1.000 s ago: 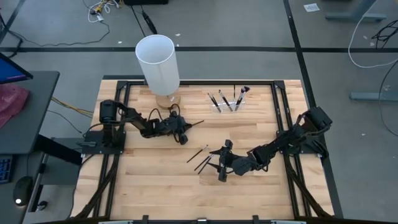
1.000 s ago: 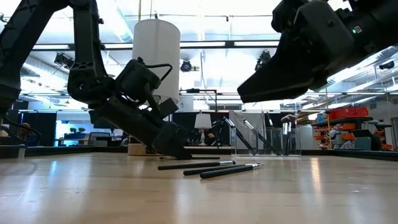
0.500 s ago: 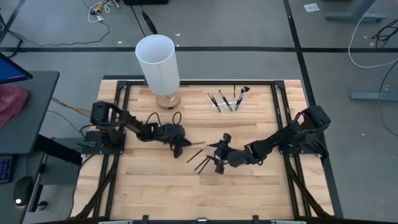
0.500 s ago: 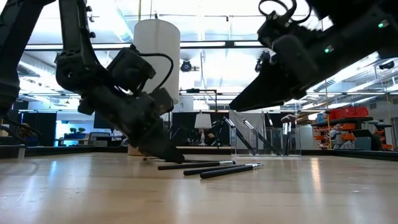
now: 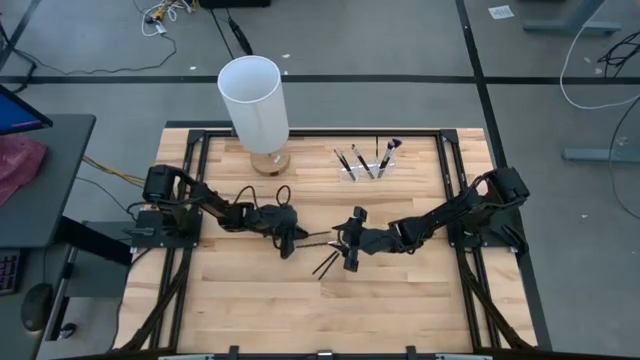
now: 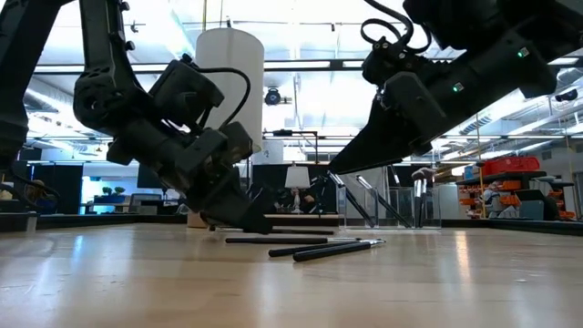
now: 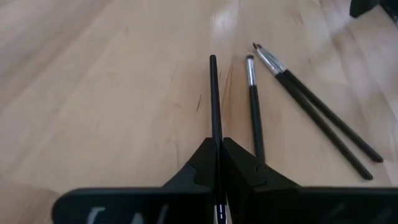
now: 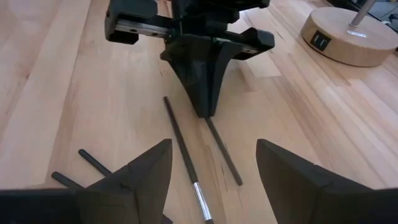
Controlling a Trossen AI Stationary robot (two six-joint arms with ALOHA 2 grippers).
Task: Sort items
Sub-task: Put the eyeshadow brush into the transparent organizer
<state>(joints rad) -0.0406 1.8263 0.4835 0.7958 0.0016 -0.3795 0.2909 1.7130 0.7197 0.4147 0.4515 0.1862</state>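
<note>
Mid-table, the left gripper [image 5: 289,240], angled low over the wood, is clamped on a thin dark stick [image 7: 214,106] whose long axis runs straight out from its fingertips toward the right gripper [image 5: 350,250]. That gripper faces it with fingers spread wide. Three brushes [image 7: 311,106] lie flat alongside the stick.

One thin black stick [image 7: 214,106] is pinched at its end between the left gripper's [image 7: 218,163] fingers and points out low over the table. Three more brushes [image 7: 311,106] with silver bands lie flat just beside it. Other brushes [image 5: 363,160] stand tilted in the clear holder [image 5: 352,175].
</note>
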